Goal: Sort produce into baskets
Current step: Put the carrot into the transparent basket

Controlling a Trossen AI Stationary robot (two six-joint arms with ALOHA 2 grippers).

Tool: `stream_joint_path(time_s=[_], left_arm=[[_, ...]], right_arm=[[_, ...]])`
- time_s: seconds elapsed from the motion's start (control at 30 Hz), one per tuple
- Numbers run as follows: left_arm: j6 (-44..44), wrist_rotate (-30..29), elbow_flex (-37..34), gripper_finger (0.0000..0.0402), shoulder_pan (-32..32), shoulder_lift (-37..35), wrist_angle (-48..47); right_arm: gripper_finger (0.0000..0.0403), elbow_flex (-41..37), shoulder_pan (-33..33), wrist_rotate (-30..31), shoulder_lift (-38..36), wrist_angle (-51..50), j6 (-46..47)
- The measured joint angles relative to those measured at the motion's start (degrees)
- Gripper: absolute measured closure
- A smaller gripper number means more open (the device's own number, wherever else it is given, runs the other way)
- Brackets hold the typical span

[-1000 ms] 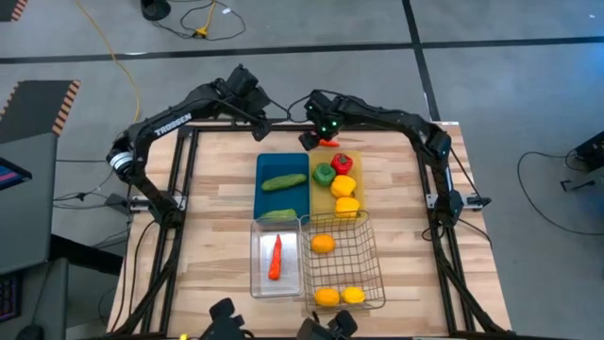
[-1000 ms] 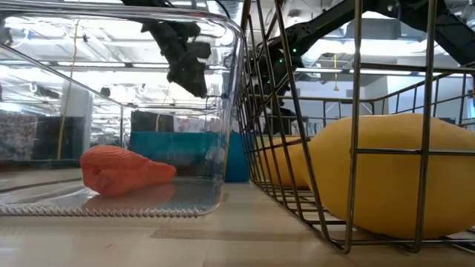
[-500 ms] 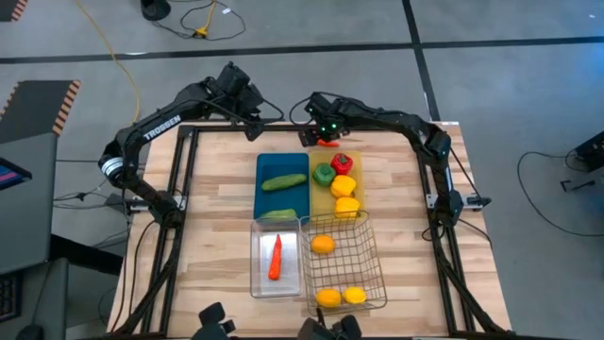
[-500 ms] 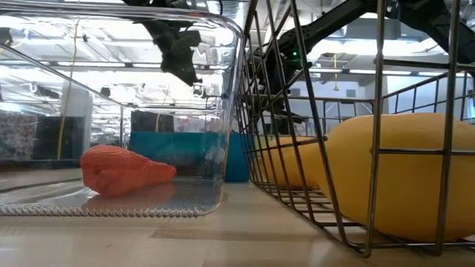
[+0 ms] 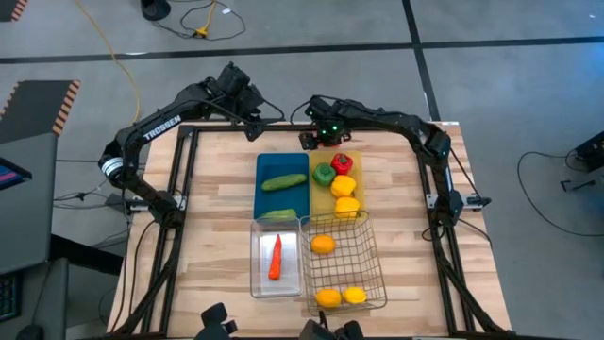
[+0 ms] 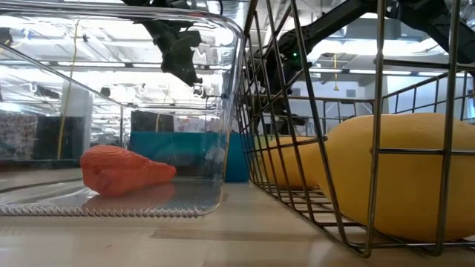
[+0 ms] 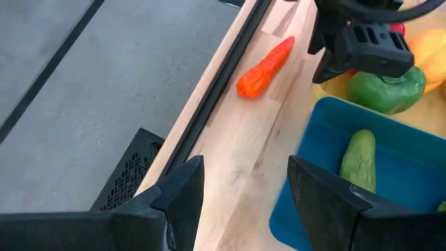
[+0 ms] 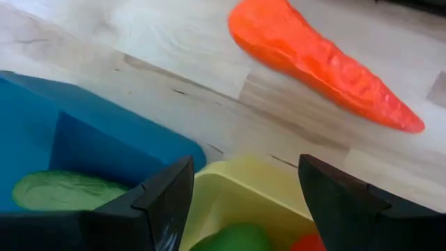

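An orange carrot point(image 5: 328, 143) lies on the bare wood at the table's far edge, just beyond the flat yellow tray point(image 5: 356, 179); it also shows in the left wrist view point(image 7: 266, 58) and the right wrist view point(image 8: 320, 59). My right gripper point(image 5: 311, 140) hovers open beside the carrot, over the far ends of the blue tray point(image 8: 70, 139) and the yellow tray point(image 8: 244, 202). My left gripper point(image 5: 253, 123) is open and empty over the far edge, left of the blue tray point(image 5: 269, 165).
The blue tray holds two cucumbers point(image 5: 283, 182) point(image 5: 278, 215). The yellow tray holds green point(image 5: 323, 174), red point(image 5: 342, 163) and yellow peppers point(image 5: 344, 195). The clear bin point(image 5: 260, 283) holds a carrot point(image 5: 275, 257). The wire basket point(image 5: 368, 255) holds oranges point(image 5: 323, 244) and a lemon point(image 5: 354, 295).
My left gripper has drawn back a little up and toward the table's far left, then kept still.
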Motion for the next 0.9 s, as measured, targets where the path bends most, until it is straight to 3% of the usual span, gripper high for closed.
stream_joint_path(time_s=[0.9], left_arm=[[0.02,3.45,-0.02,0.0207,-0.48,0.04,0.07]], right_arm=[[0.0117,-3.75,-3.93,0.47,0.14,7.6,-0.25]])
